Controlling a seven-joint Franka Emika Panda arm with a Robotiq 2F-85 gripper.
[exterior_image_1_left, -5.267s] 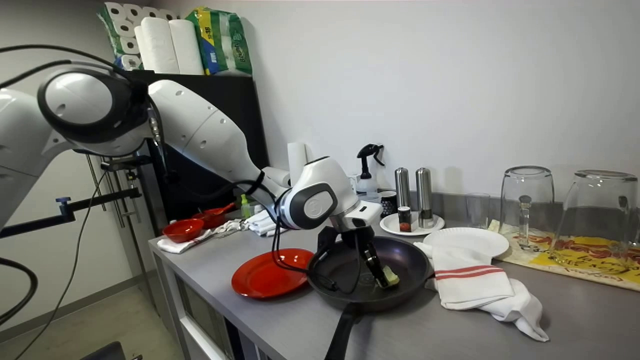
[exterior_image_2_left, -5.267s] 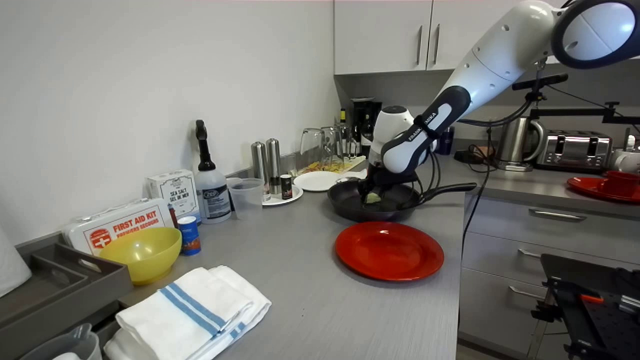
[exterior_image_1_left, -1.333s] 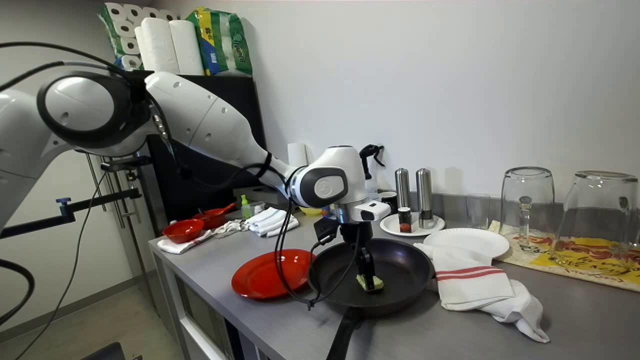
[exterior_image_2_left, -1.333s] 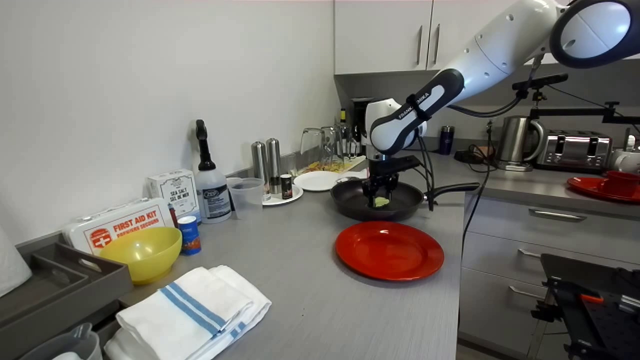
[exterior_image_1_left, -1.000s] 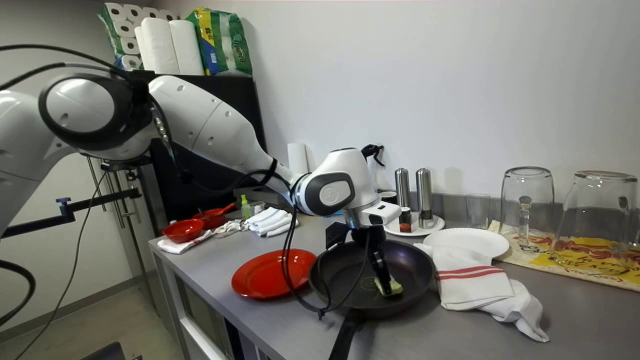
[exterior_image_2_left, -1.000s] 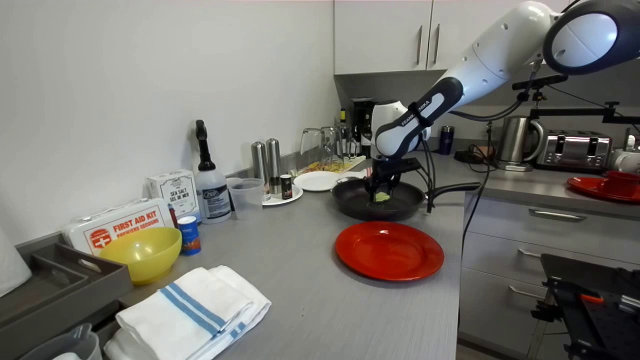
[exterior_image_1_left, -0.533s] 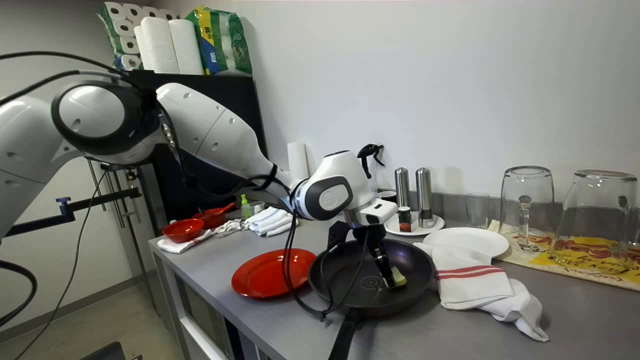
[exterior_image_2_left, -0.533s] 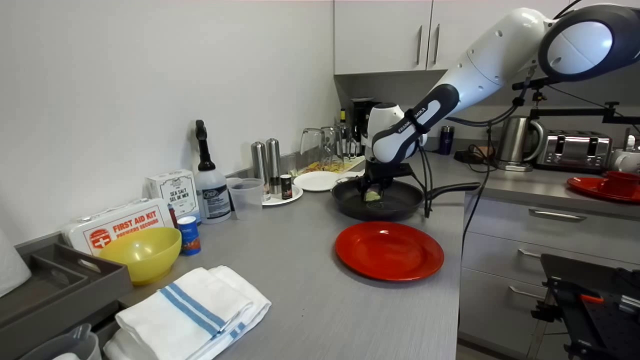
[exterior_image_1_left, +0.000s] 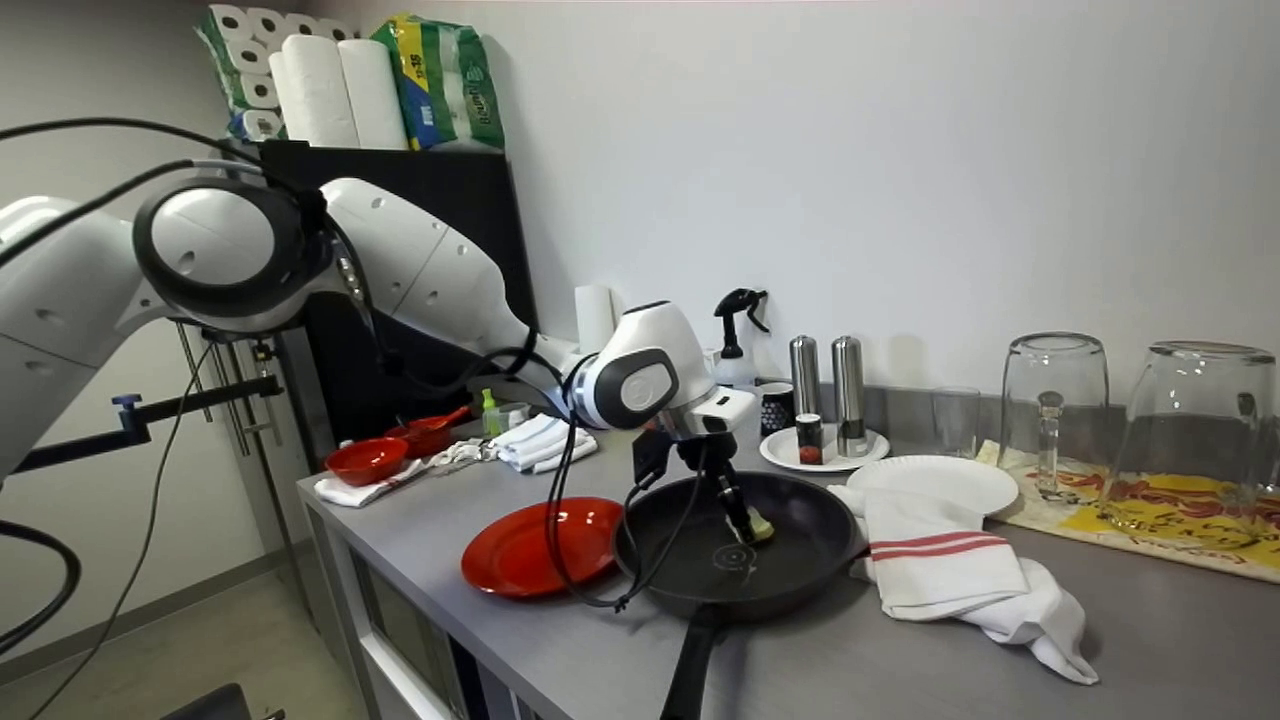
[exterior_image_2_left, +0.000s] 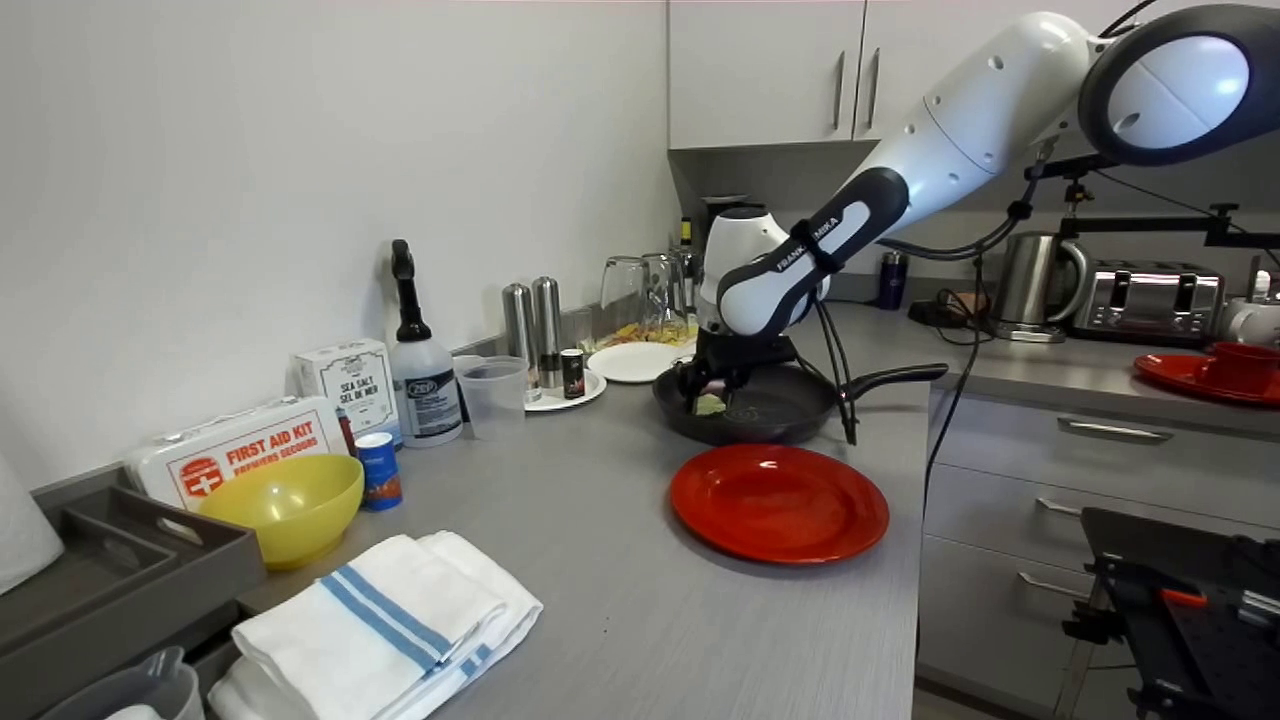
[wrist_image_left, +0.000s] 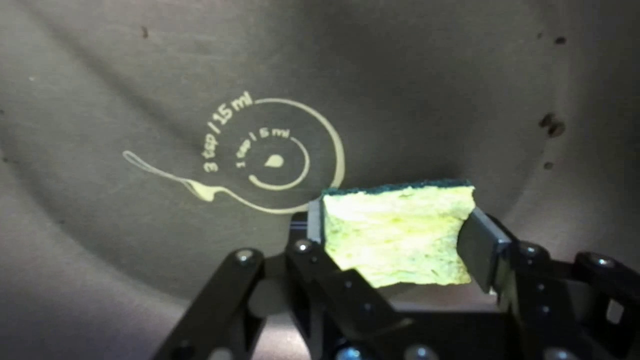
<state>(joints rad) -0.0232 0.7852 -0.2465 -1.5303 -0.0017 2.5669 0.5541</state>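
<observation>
Counter (exterior_image_2_left: 640, 580): grey, across the lower middle of an exterior view, pale wall (exterior_image_2_left: 450, 150) above it.
Gripper (wrist_image_left: 399, 239): jaws clamped on the sponge (wrist_image_left: 397, 231), one finger against each end, low and right of centre in the wrist view.
Sponge: yellow, a dark green scouring layer (wrist_image_left: 400, 188) along its upper edge there; it sits inside the pan (exterior_image_1_left: 800, 560), and whether it presses the pan floor is hard to tell.
Sponge feel: likely light, soft and springy, perhaps slippery if wet, not fragile; best held across the two ends, as it is, leaving the scouring face free.
Pan markings (wrist_image_left: 274, 161): "3 tsp / 15 ml" and "1 tsp / 5 ml", left of centre in the wrist view.
Red plate (exterior_image_2_left: 780, 505): just beside the pan, both exterior views.
Arm (exterior_image_2_left: 905, 175): "FRANK" and "MIKA" show either side of a black strap (exterior_image_2_left: 815, 247), upper right.
Spray bottle (exterior_image_2_left: 428, 390): "ZEP", left of centre.
Box (exterior_image_2_left: 348, 375): "SEA SALT", "SEL DE MER".
White case (exterior_image_2_left: 250, 440): "FIRST AID KIT", "PREMIERS SECOURS", left.
Green pack (exterior_image_1_left: 450, 85): "Bounty", upper left.
</observation>
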